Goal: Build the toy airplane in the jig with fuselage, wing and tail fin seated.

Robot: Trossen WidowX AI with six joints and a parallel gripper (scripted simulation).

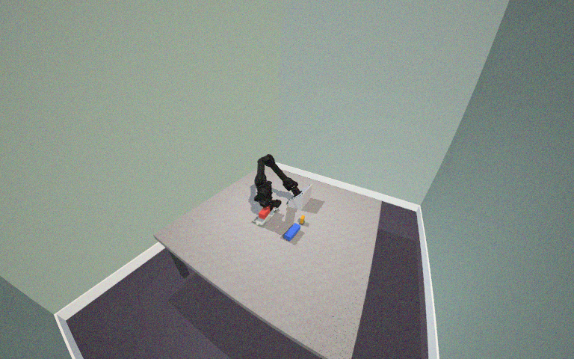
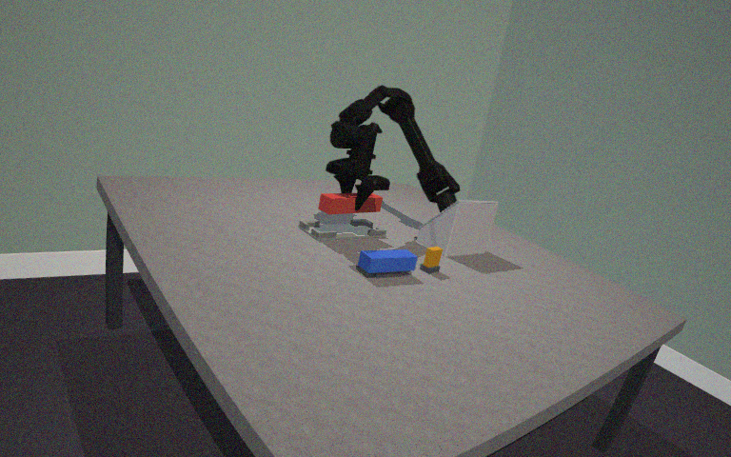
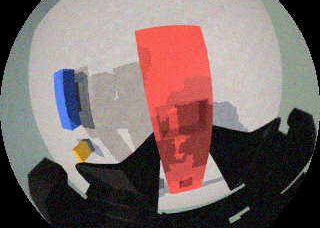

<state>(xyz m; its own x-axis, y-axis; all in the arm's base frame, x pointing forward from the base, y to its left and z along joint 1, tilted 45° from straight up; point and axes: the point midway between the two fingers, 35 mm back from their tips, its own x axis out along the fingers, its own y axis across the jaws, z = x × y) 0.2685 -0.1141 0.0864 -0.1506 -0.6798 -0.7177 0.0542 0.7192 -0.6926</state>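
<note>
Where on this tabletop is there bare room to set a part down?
Near side, in front of the blue block, looks bare. Crowded: around the jig under the red fuselage, and between blue block and orange piece.

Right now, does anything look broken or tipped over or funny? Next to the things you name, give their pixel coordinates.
Nothing looks wrong to me. The long red block with square sockets [image 1: 264, 212] [image 2: 332, 204] [image 3: 172, 63] is up above the pale grey jig [image 2: 324, 233], but the black pincer [image 2: 353, 199] is holding it, so that's fine. I see no cracks or spills.
</note>
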